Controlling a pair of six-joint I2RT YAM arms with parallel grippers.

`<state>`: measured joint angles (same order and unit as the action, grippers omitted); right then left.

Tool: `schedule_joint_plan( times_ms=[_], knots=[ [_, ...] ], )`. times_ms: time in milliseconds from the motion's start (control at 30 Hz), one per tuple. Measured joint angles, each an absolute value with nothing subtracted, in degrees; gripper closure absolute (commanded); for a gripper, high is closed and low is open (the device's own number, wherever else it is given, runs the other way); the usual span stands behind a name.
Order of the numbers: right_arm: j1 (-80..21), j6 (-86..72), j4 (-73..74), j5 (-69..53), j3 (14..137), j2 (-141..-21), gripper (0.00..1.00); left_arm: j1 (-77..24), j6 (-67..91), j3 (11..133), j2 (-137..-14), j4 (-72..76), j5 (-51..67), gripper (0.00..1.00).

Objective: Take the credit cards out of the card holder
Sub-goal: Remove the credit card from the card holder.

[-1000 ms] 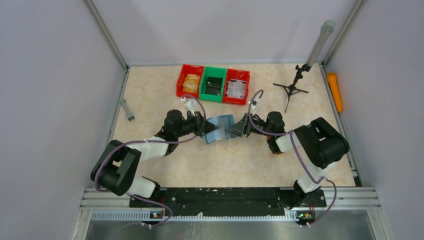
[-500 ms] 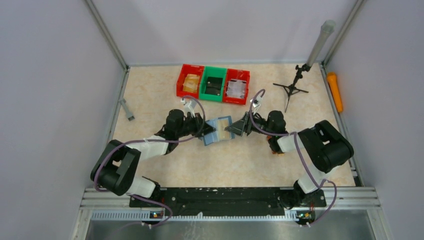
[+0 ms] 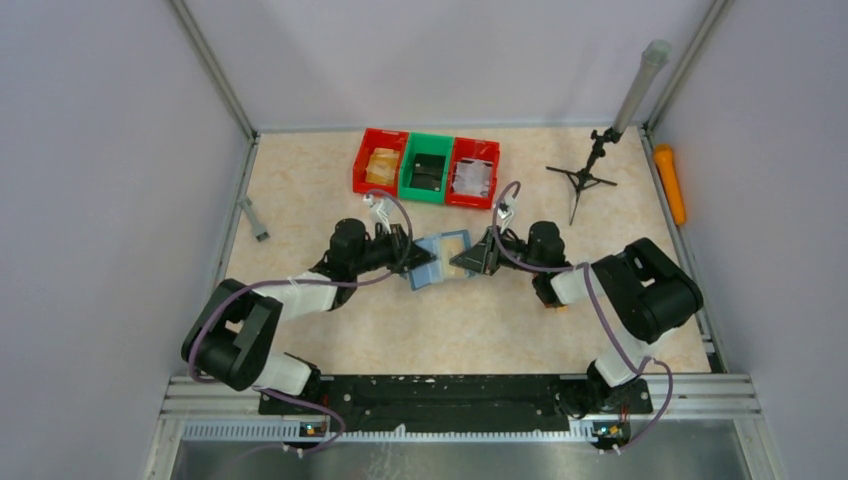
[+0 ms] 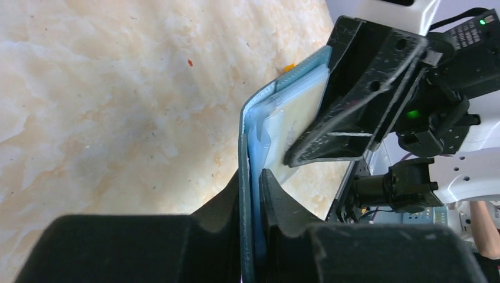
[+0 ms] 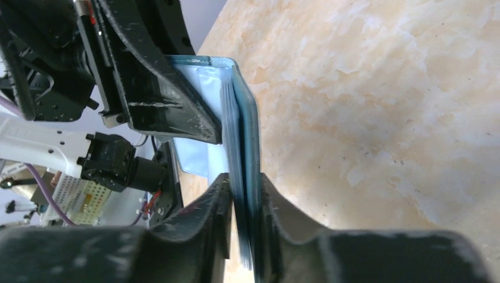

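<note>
Card holder (image 3: 440, 258) spread open at mid-table, pale pockets upward, on the near side of the green bin (image 3: 404, 170) and spanned between the two arms. Left gripper (image 3: 406, 256) is clamped on its left leaf, right gripper (image 3: 468, 258) on its right leaf; each wrist view shows a teal edge pinched tight
</note>
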<state>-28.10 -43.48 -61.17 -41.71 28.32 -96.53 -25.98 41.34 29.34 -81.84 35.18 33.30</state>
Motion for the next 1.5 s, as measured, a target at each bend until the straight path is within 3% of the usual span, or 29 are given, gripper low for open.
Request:
schedule_joint_plan(
  times_ms=[67, 200, 433, 667, 800, 1033, 1267, 1433, 1500],
  knots=[
    [-28.1, -43.07, -60.23, -41.5, 28.32, -96.51, 0.99, -25.98, 41.6, 29.23, -81.71, 35.83, 33.36, 0.72],
    [-28.23, -40.91, -55.92, -39.11, 28.34, -95.66, 1.0, -26.15, 39.88, 28.62, -77.23, 29.95, 24.56, 0.49],
    [-28.23, -37.01, -46.94, -32.8, 29.06, -93.8, 1.0, -25.93, 37.93, 29.47, -69.71, 16.29, 3.25, 0.45],
    [-28.23, -36.14, -44.58, -31.77, 29.06, -93.8, 1.0, -28.12, 35.7, 29.56, -70.78, 15.2, 4.14, 0.28],
    [-28.23, -36.47, -45.21, -32.86, 29.06, -93.8, 1.0, -28.95, 35.38, 29.56, -71.31, 17.47, 7.88, 0.25],
    [-28.23, -38.15, -48.77, -35.31, 29.06, -93.8, 1.0, -28.95, 35.27, 29.93, -75.48, 19.25, 12.12, 0.26],
    [-28.23, -40.23, -52.71, -38.48, 29.06, -93.89, 1.0, -28.93, 34.92, 30.85, -77.89, 20.67, 16.99, 0.38],
    [-28.25, -42.28, -56.49, -40.91, 29.06, -94.83, 0.98, -28.93, 35.07, 30.85, -78.7, 23.55, 21.43, 0.63],
    [-28.25, -42.57, -56.86, -41.04, 29.06, -95.04, 0.82, -28.93, 34.98, 30.85, -78.67, 23.92, 22.04, 0.76]
  ],
)
